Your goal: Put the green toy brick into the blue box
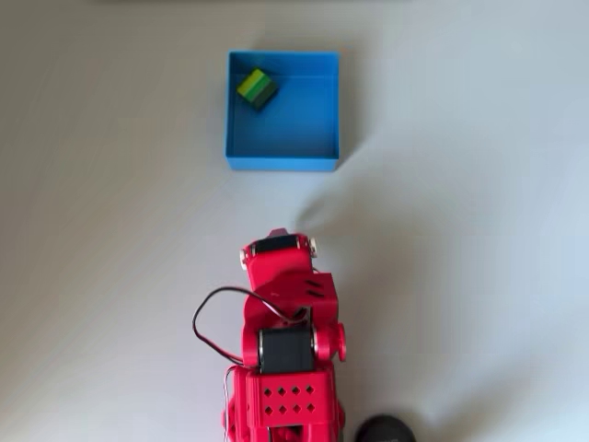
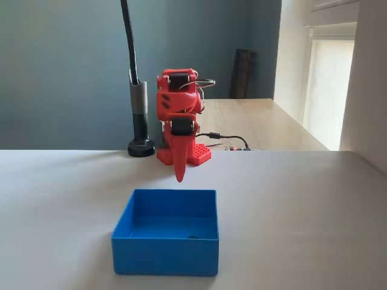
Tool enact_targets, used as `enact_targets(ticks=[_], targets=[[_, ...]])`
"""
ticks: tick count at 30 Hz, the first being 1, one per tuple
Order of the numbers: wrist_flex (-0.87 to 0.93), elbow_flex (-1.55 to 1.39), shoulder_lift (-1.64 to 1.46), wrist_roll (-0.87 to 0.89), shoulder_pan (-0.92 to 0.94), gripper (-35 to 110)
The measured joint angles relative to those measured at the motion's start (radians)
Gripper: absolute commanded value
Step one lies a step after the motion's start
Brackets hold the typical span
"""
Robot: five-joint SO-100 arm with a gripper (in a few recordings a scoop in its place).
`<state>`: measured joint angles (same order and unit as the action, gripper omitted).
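Note:
The green toy brick (image 1: 257, 87) lies inside the blue box (image 1: 327, 110), in the box's upper left corner in the overhead view, turned at an angle. In the fixed view the blue box (image 2: 164, 257) stands at the front of the table and its near wall hides the brick. My red gripper (image 2: 179, 175) hangs point-down behind the box, above the table, with its fingers shut together and nothing between them. In the overhead view the folded arm (image 1: 283, 276) sits below the box, well apart from it.
A black stand with a round base (image 2: 141, 148) rises beside the arm's base; its foot shows at the bottom edge of the overhead view (image 1: 386, 429). Cables (image 2: 230, 139) trail behind the base. White tabletop (image 1: 479, 230) spreads on both sides of the box.

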<state>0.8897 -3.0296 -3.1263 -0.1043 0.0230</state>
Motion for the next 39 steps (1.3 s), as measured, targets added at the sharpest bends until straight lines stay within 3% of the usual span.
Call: enact_targets(ticks=[39], targets=[[0.0,-0.072,-0.114,0.015,0.0,0]])
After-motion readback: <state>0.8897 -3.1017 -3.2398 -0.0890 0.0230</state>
